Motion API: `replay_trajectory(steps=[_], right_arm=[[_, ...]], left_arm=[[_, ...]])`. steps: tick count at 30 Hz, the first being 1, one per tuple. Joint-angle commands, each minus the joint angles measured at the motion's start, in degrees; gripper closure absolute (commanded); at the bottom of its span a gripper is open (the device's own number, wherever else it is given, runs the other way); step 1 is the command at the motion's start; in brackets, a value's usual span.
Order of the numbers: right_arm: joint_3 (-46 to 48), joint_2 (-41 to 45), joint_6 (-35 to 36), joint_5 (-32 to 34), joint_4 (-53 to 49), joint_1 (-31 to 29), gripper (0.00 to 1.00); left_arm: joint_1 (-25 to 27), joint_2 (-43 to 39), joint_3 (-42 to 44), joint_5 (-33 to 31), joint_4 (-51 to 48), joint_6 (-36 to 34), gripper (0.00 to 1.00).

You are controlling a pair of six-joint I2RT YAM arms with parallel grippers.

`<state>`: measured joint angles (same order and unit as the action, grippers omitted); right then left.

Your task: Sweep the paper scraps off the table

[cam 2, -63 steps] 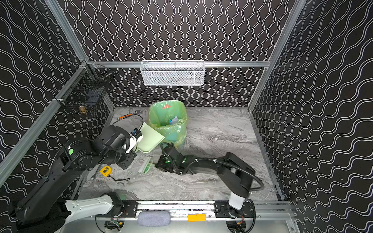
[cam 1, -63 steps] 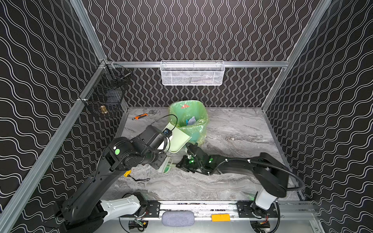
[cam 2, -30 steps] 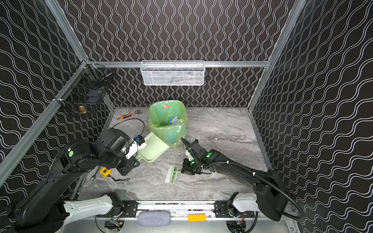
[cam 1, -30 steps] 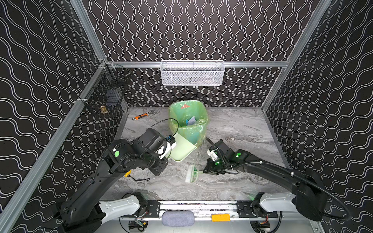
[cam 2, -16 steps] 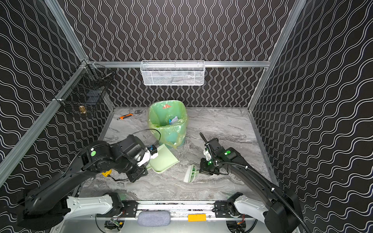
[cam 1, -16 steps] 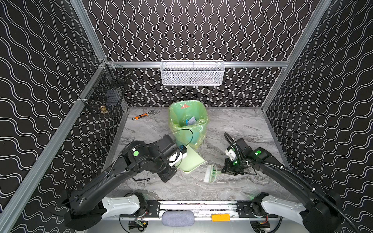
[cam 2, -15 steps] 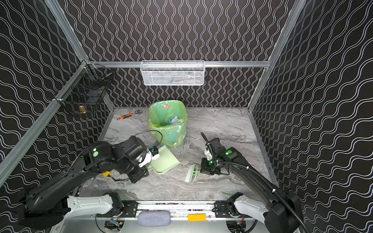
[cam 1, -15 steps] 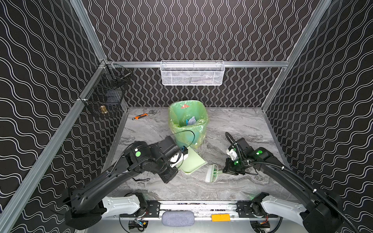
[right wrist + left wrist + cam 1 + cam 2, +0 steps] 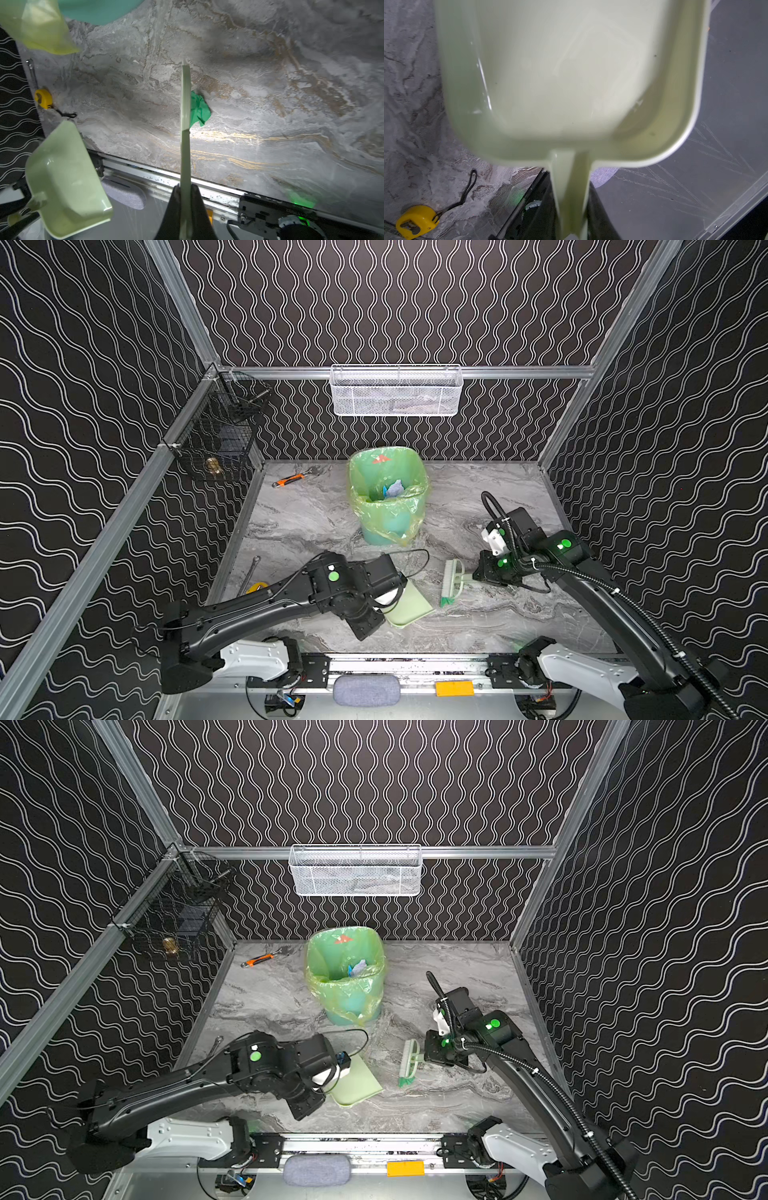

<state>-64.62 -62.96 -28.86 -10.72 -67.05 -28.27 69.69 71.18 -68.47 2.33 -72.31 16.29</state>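
- The left hand (image 9: 571,218) is nearly closed, its dark fingers (image 9: 600,207) clamped on the handle of the pale green dustpan (image 9: 566,72). The empty pan sticks out over the front edge of the tabletop (image 9: 498,622).
- The right hand (image 9: 186,207) is fully closed on the thin handle of the brush (image 9: 185,99). In both top views the brush head lies on the right half, toward the front.
- One green paper scrap (image 9: 200,109) lies on the tabletop below the raised brush head. Other paper scraps (image 9: 394,488) sit inside the lined bin (image 9: 388,526) near the back middle.
- Two seconds ago both tools were left of the bin, with the pan tipped up at its rim and the right arm reaching across.
- Half a second ago the pan sat closer to the bin. The brush has since edged right.
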Motion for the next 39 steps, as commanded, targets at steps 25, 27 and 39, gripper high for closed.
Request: replay_trajectory(steps=[25, 27, 39], right_arm=[[-10.9, -15.9, 8.9, 14.7, -10.6, -3.4, 1.0], [-11.2, -16.8, 9.3, 15.2, -10.5, -3.8, 1.0], [-11.7, -21.2, 10.7, 14.2, -8.7, -6.1, 1.0]], left_arm=[[5.8, 19.9, 6.3, -8.1, 20.6, -0.9, 0.88], [4.9, 20.7, 6.5, -8.0, 21.6, -1.4, 0.88], [1.8, 24.1, 6.5, -6.1, 24.0, -4.3, 0.88]])
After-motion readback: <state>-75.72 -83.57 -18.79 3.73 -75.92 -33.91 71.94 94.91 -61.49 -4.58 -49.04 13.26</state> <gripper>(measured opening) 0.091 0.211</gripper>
